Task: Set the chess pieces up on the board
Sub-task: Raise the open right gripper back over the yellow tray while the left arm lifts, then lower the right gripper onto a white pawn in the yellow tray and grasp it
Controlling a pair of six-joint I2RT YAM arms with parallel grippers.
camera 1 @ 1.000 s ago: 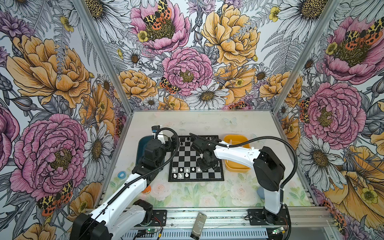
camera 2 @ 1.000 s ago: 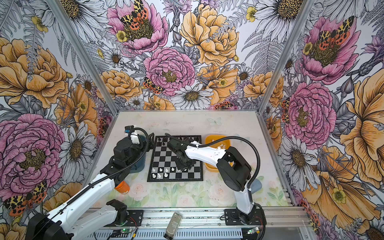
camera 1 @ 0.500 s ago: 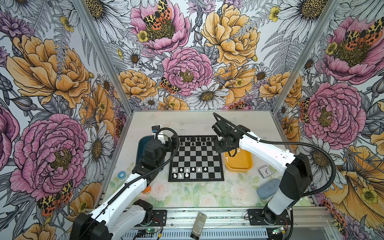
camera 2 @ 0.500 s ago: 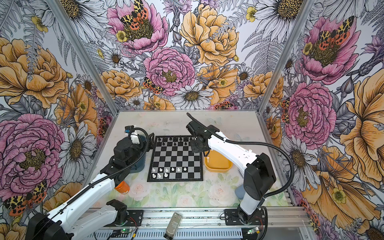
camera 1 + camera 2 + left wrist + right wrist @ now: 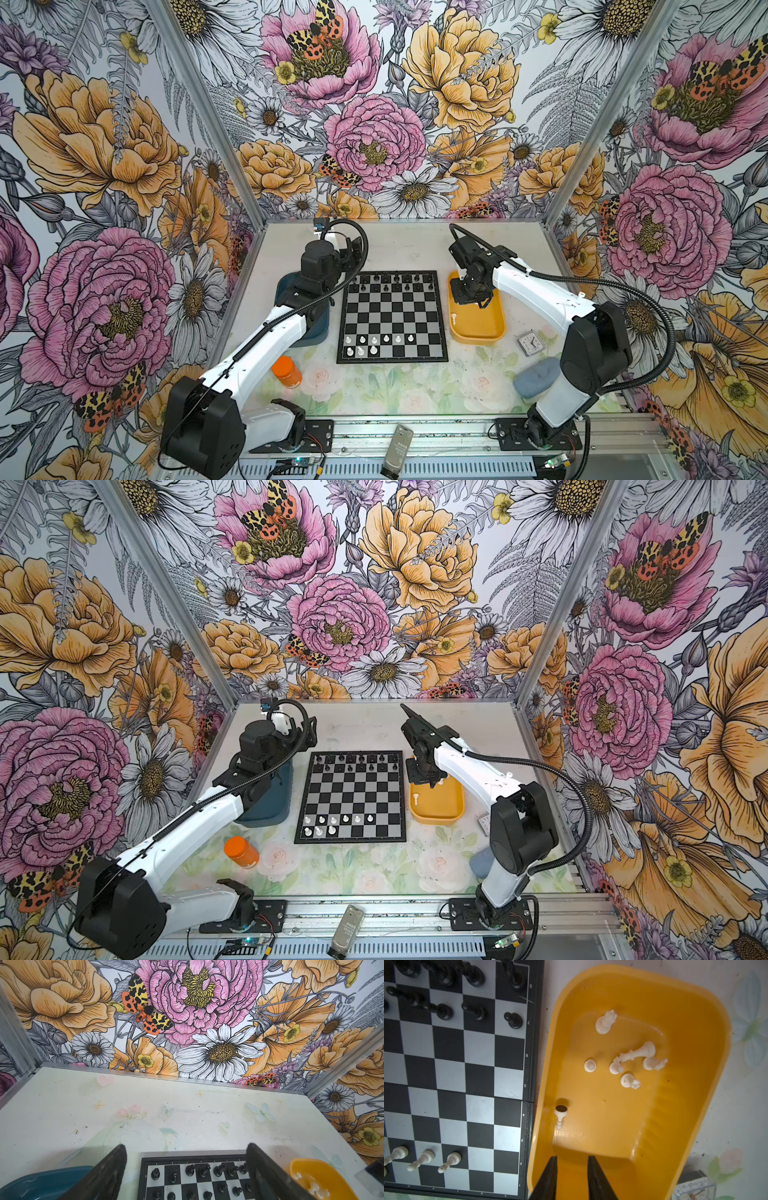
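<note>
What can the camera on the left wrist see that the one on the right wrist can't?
Only the left wrist view shows the flowered back wall and a blue container. Only the right wrist view shows white pawns standing on the board and a small clock. Both show the board, black pieces, and the yellow tray holding white pieces.

1. The right gripper is pulling off the board, now hanging over the yellow tray just right of the board.
2. The right arm is unfolding away from the board.
</note>
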